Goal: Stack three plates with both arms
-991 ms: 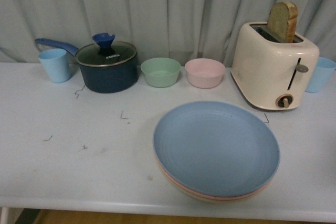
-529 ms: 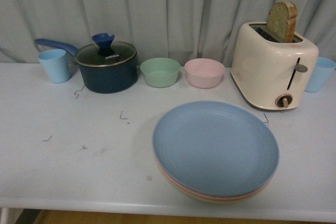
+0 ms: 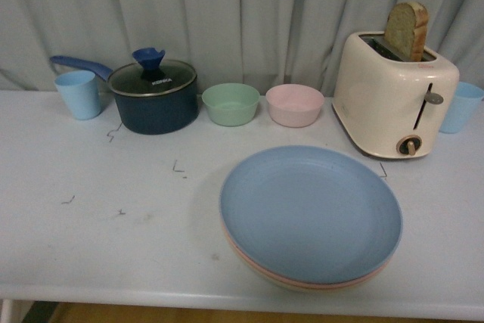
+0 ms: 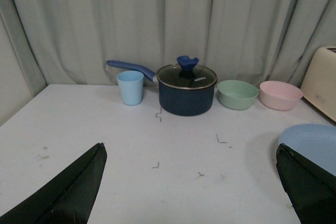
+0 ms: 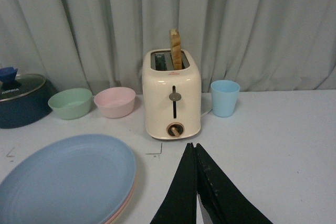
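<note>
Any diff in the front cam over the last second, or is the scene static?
Static: nothing visibly moved, was grasped or let go. The blue plate still tops the stack, with pink and cream rims showing beneath. The saucepan, green bowl, pink bowl, toaster and both blue cups sit where they were. No gripper appears in the front view in any frame.

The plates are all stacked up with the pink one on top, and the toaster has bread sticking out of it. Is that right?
Not quite. The front view shows the blue plate on top of the stack; the pink plate is only a thin edge underneath it. The rest is right: the toaster does have a slice of bread sticking out of it.
</note>
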Robot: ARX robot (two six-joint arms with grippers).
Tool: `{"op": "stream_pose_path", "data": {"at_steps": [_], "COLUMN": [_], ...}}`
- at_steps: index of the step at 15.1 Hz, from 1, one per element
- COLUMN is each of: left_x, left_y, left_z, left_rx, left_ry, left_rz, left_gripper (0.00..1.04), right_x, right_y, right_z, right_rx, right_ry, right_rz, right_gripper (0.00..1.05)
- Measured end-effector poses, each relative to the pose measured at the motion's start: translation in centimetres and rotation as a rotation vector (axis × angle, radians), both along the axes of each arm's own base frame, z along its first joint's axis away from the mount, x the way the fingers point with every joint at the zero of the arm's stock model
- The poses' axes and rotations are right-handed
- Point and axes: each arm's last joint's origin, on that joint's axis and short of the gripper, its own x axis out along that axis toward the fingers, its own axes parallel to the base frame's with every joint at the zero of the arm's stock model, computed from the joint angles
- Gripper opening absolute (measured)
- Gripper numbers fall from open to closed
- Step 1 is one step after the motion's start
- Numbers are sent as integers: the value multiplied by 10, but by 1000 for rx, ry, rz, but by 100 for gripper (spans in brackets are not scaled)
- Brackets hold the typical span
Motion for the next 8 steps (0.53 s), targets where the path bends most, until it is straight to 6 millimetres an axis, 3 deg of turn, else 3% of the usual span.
{"op": "stream_pose_path", "data": {"at_steps": [8], "left_x": [0], "left_y": [0], "left_z": [0], "left_rx": [0], "left_ry": [0], "left_rz": [0], "left_gripper": [98], "right_x": [-18], "right_y": [0], "right_z": [1], "right_rx": [0], "right_ry": [-6], "right_rz": [0], "right_gripper": [2]}}
